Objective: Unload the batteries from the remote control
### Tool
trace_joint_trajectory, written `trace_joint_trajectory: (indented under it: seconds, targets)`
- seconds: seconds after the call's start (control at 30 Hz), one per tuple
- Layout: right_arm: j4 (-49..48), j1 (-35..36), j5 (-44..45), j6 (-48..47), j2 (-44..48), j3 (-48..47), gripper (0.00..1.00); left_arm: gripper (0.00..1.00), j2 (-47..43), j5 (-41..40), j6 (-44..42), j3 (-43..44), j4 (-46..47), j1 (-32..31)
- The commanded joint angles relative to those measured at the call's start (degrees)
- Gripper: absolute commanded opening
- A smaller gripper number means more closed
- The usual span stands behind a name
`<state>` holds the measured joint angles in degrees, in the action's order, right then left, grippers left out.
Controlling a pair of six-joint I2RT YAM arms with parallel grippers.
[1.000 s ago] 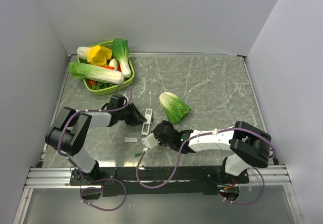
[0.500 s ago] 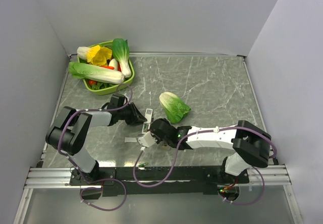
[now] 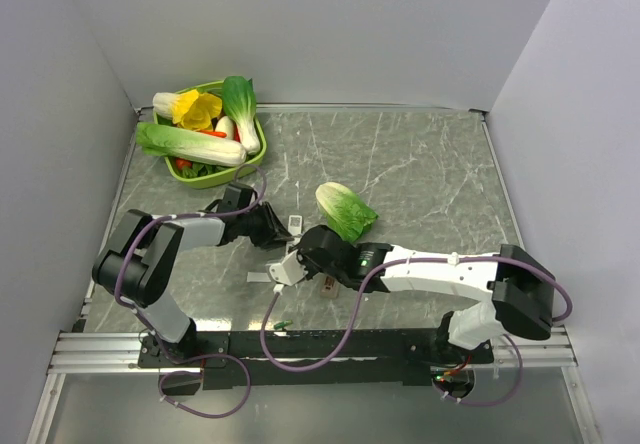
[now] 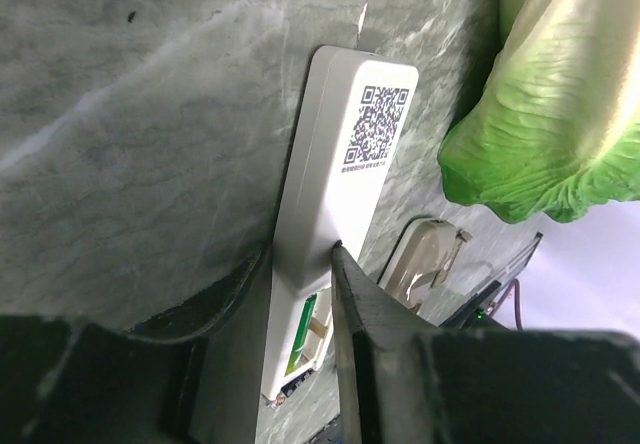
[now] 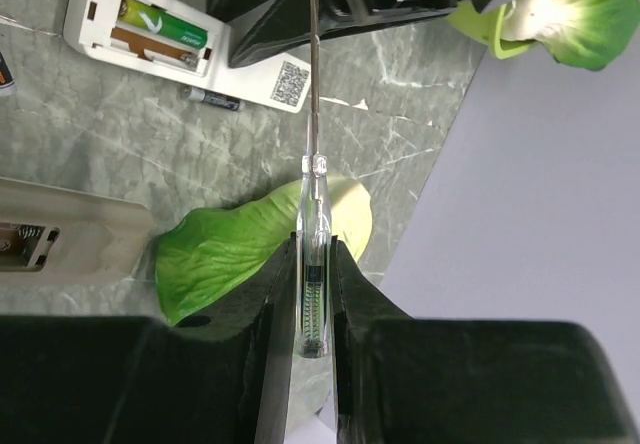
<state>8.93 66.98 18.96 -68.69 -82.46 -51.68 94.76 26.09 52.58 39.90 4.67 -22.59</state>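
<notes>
The left pincer (image 4: pixel 300 254) clenches the remote control (image 4: pixel 345 164) by its long edges, mid-depth on the worktop (image 3: pixel 420 164), nearer its left edge. The right pincer (image 5: pixel 312 256) grips a thin probe (image 5: pixel 312 94). The remote looks like light, stiff, slick plastic. The green battery (image 5: pixel 165 24) inside looks small and rollable: lever at its end.

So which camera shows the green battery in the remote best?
The right wrist view: the green battery lies exposed in the open remote control. The left wrist view shows only a green sliver; from the top it's too small to see.
</notes>
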Motion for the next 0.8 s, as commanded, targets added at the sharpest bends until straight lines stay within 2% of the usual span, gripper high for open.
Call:
trace_joint_trajectory:
  seconds: [0.0,0.13,0.77]
  targets:
    - [2.9,0.4,-2.4,1.7,3.0,-0.7,0.00,0.34,1.0,0.1,-0.9,2.2,-2.8,-2.5]
    - [7.4,0.4,-2.3,2.4,1.5,-1.7,0.00,0.33,1.7,-0.2,-0.8,2.1,-2.8,-3.0]
    - [11.2,0.6,-2.3,3.7,-0.7,-1.2,0.00,0.30,3.5,-0.6,-0.8,1.4,-1.4,-4.0]
